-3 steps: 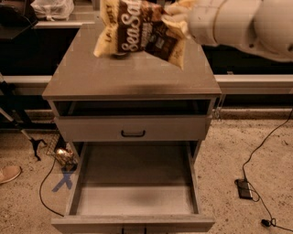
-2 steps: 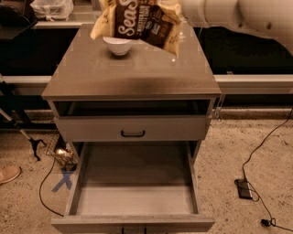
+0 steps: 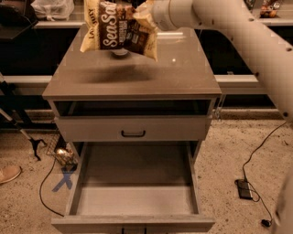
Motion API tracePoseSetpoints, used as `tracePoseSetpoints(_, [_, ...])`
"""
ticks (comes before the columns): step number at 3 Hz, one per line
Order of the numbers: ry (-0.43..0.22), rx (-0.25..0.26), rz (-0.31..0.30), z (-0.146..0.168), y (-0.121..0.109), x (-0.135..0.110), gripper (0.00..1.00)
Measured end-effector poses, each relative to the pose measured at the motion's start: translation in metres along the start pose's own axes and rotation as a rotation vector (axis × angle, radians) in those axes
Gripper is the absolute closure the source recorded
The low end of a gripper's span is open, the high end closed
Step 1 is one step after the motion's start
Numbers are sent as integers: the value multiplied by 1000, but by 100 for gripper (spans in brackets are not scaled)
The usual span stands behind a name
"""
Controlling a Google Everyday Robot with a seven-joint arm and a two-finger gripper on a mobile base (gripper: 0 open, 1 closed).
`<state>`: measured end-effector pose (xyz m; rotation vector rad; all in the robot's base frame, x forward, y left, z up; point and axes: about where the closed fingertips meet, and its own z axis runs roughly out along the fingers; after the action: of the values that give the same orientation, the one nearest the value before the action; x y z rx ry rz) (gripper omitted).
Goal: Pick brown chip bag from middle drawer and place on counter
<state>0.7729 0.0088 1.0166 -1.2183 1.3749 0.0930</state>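
Observation:
The brown chip bag (image 3: 120, 30), dark brown with cream ends and white "Sea Salt" lettering, hangs in the air above the back of the counter (image 3: 151, 75). My gripper (image 3: 147, 13) is at the bag's upper right end, opening, with the white arm reaching in from the right. The bag casts a shadow on the counter's left part. The middle drawer (image 3: 137, 201) is pulled fully open below, and its flat grey floor is bare.
A small white bowl (image 3: 120, 53) sits on the counter, mostly hidden behind the bag. The shallower drawer front with a black handle (image 3: 133, 133) is above the open drawer. A black adapter with cable (image 3: 244, 188) lies on the floor at right, a shoe (image 3: 8, 174) at left.
The arm has carried the bag leftward over the counter. The bag now covers most of the white bowl that showed below it before.

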Motion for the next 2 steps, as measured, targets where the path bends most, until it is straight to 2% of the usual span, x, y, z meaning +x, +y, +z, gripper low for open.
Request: tracePoseSetpoints(2, [-3,-18,2,10,7,-2,11])
